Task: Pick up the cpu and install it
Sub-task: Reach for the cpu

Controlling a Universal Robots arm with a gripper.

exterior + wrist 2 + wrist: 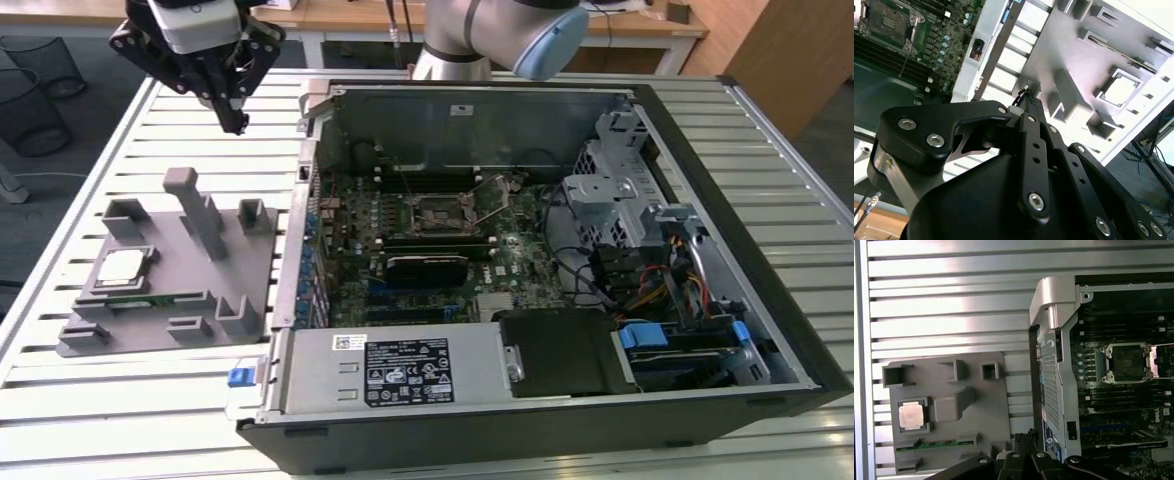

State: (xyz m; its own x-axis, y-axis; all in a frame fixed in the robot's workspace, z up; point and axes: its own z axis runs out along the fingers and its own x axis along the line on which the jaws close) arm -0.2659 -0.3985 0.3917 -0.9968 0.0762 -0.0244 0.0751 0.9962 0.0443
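The black pincer (pixel 239 125) hangs above the slatted metal worktop (pixel 80 390), fingertips drawn together on nothing. Well apart from it, the small square silver-topped cpu (pixel 123 266) lies in a recess of the grey plastic holder tray (pixel 174 255), beside the open black computer case (pixel 400 442) with its dark square motherboard socket (pixel 438 214).

Work surface: slatted metal table (pixel 120 410), slats running from the exterior view's left to its right. Two items sit directly on it. A grey moulded fixture plate (pixel 180 255) lies flat on the exterior view's left. An open desktop computer case (pixel 534 440) lies just beside it on the right, open side up.
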